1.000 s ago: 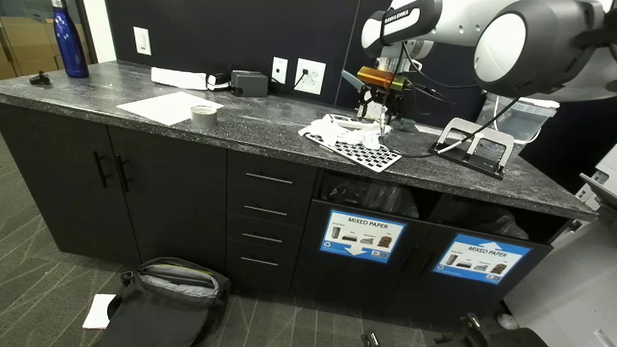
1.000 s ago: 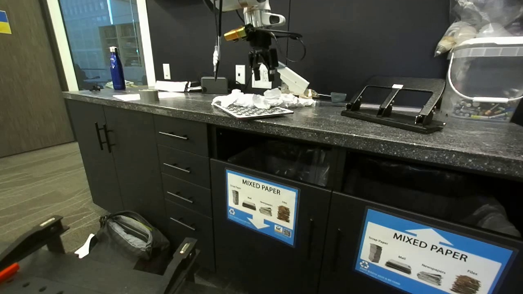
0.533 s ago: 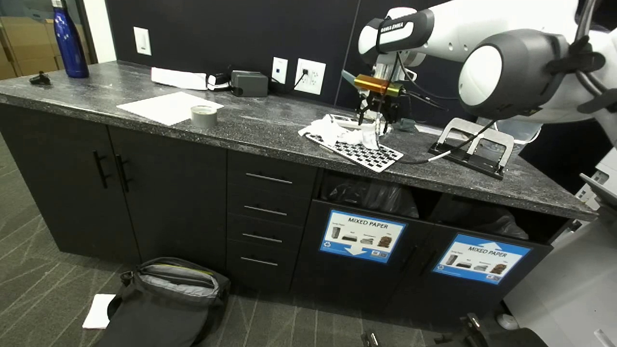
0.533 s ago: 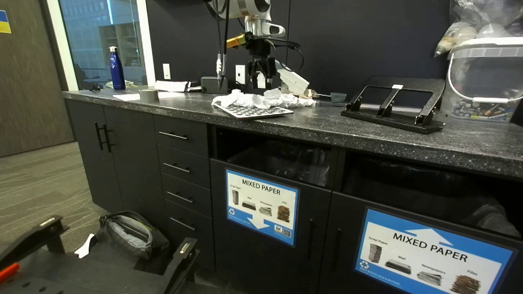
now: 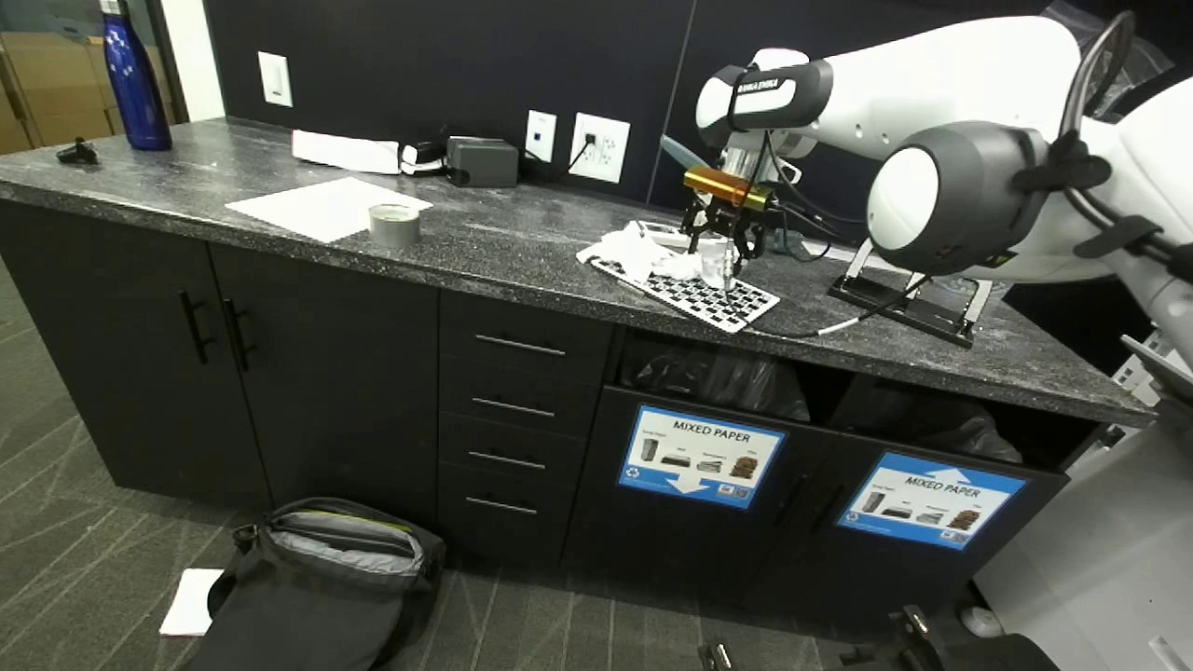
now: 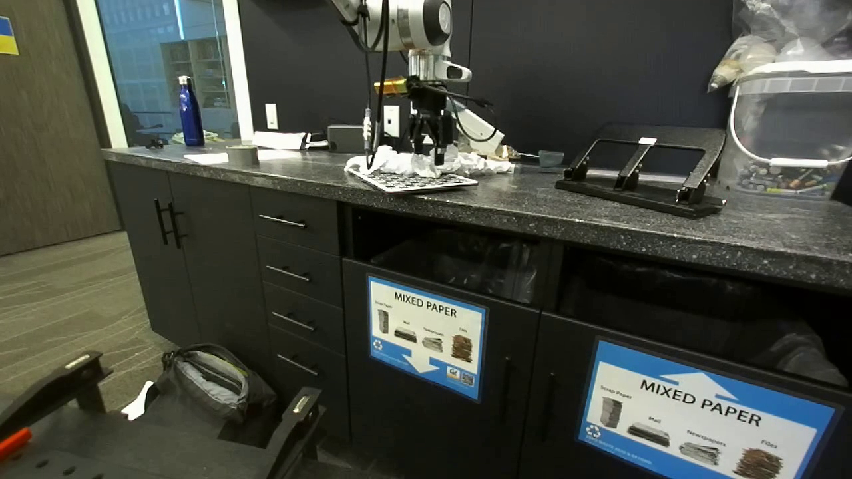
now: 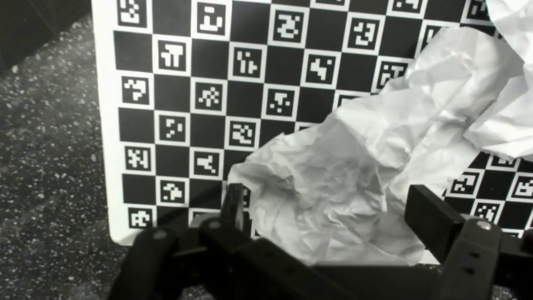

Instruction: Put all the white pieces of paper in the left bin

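Observation:
Several crumpled white pieces of paper (image 6: pixel 389 161) lie heaped on the checkered mat (image 5: pixel 718 303) and the counter just behind it. My gripper (image 5: pixel 716 256) points down over them, low above the mat's edge, in both exterior views. In the wrist view the gripper (image 7: pixel 325 200) is open. One crumpled piece (image 7: pixel 337 183) lies between and below its spread fingers (image 7: pixel 431 218), not gripped, and more paper (image 7: pixel 510 121) shows at the right. The left bin (image 6: pixel 439 426) sits under the counter, a blue-and-white label on its front and an open slot above it.
A second labelled bin (image 6: pixel 692 406) stands beside the left one. On the counter are a black metal stand (image 6: pixel 639 193), a clear bucket (image 6: pixel 785 133), a roll of tape (image 5: pixel 394 226) and a flat white sheet (image 5: pixel 326 210). A cable hangs from the arm across the mat.
The arm has come down, bringing the open gripper from above the heap to low over the paper. The papers look unmoved.

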You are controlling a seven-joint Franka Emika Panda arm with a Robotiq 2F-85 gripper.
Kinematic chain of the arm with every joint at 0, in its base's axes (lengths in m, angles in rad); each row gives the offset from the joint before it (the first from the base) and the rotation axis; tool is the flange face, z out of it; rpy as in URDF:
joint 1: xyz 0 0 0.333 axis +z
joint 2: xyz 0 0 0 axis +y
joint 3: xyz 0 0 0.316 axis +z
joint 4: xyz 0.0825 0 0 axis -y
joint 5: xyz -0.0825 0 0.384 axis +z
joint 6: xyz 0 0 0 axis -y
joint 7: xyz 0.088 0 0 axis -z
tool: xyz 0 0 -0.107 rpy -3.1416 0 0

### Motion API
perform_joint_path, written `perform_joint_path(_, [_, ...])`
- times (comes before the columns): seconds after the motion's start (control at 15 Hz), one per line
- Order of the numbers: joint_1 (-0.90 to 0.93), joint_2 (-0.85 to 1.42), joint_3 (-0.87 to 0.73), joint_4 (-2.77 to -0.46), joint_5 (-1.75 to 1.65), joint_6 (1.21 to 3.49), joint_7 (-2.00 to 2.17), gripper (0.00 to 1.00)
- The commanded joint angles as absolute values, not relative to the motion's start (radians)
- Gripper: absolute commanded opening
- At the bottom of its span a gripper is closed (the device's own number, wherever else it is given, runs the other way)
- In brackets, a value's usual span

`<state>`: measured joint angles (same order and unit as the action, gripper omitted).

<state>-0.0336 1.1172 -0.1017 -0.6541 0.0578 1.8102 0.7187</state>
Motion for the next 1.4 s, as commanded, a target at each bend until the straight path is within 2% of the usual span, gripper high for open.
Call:
perform_joint_path(0.0, [-0.046, 1.171, -0.093, -0.563, 0.059, 1.812, 0.682, 0.75])
perform_joint_path(0.07, [-0.045, 1.172, -0.095, -0.561, 0.056, 1.805, 0.672, 0.73])
perform_joint_path(0.53, [-0.045, 1.159, -0.077, -0.588, 0.069, 1.765, 0.593, 0.19])
perform_joint_path(0.73, [-0.043, 1.131, -0.064, -0.618, 0.070, 1.741, 0.540, 0.15])
perform_joint_path(1.07, [-0.018, 1.049, -0.077, -0.692, 0.044, 1.716, 0.496, 0.21])
perform_joint_path(1.33, [-0.005, 0.942, -0.080, -0.786, 0.045, 1.669, 0.508, 0.19])
